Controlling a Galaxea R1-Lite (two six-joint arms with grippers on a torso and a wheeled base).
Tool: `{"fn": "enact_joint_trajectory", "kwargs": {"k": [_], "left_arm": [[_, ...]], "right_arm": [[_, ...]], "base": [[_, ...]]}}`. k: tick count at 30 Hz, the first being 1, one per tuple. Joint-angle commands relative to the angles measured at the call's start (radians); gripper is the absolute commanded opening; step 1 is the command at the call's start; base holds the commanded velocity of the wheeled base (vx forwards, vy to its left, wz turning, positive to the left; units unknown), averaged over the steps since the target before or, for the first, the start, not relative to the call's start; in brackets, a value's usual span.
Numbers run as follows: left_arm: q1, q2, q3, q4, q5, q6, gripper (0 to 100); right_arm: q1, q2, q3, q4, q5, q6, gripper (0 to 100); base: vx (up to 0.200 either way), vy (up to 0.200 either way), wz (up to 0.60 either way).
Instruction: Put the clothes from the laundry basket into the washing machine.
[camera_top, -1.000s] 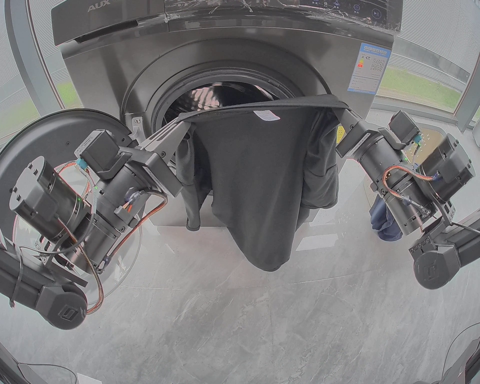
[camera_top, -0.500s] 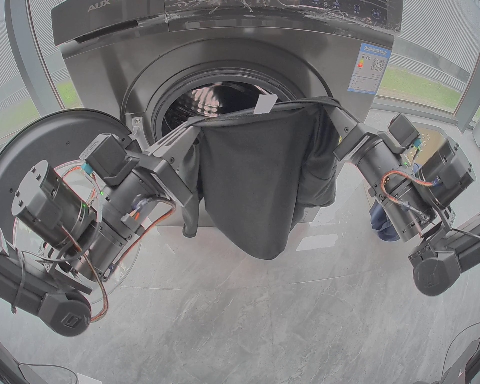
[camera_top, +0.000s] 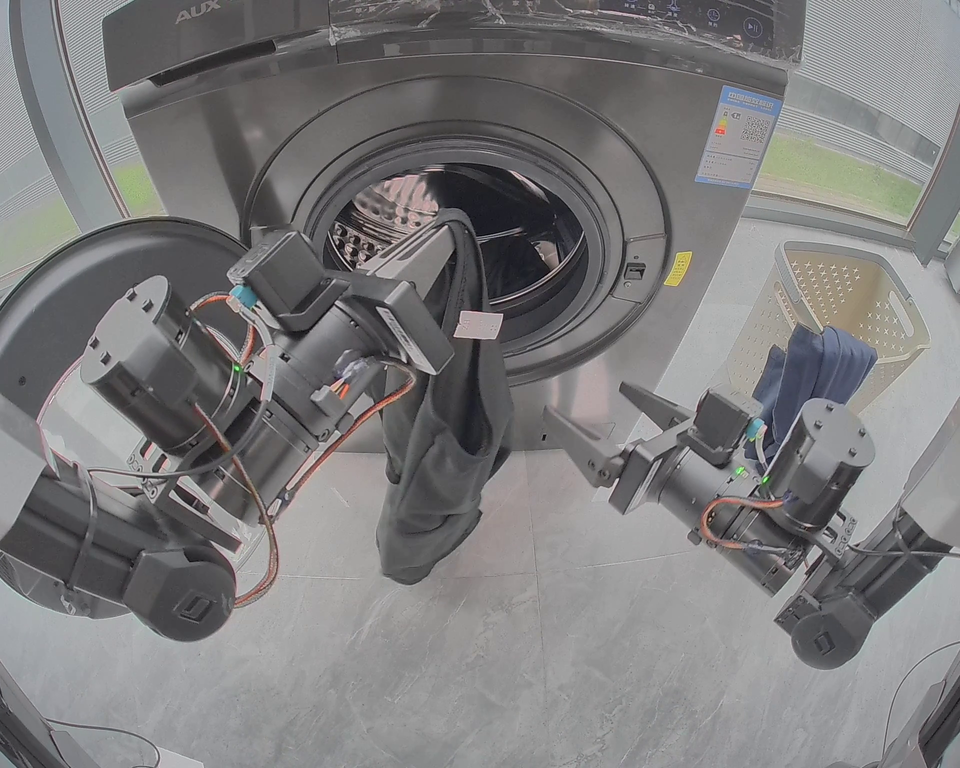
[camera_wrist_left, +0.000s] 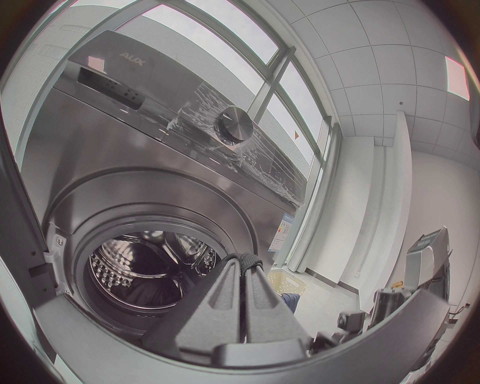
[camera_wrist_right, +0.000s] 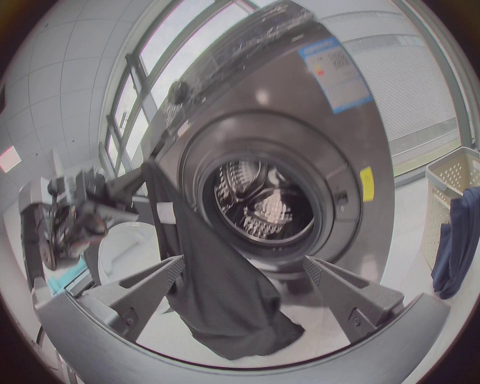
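A dark grey garment (camera_top: 440, 440) hangs from my left gripper (camera_top: 450, 228), which is shut on its top edge just in front of the washing machine's open drum (camera_top: 470, 250). A white label shows on the cloth. The left wrist view has the pinched fabric (camera_wrist_left: 245, 260) between the closed fingers, with the drum (camera_wrist_left: 145, 270) behind. My right gripper (camera_top: 600, 425) is open and holds nothing, low to the right of the drum; the garment (camera_wrist_right: 220, 280) hangs ahead of it. A navy garment (camera_top: 815, 370) drapes over the beige laundry basket (camera_top: 860, 290) at the right.
The machine's round door (camera_top: 90, 290) stands swung open at the left, behind my left arm. The grey tiled floor (camera_top: 520, 660) lies open in front of the machine. Windows run behind the machine and basket.
My right gripper let go of the dark garment, opened and dropped down and a little to the left. The garment, earlier stretched between both grippers, now hangs bunched from the left one, which moved toward the drum.
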Motion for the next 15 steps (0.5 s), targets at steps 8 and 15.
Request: {"fn": "enact_joint_trajectory", "kwargs": {"k": [8,15], "left_arm": [[-0.021,0.010,-0.030,-0.001,-0.006,0.001,0],[-0.021,0.009,-0.031,-0.004,-0.008,0.001,0]], "right_arm": [[0.017,0.207,-0.059,-0.014,0.025,-0.026,100],[0.057,0.252,-0.168,-0.001,0.038,-0.042,100]], "base": [[0.000,0.000,0.00],[0.000,0.000,0.00]]}}
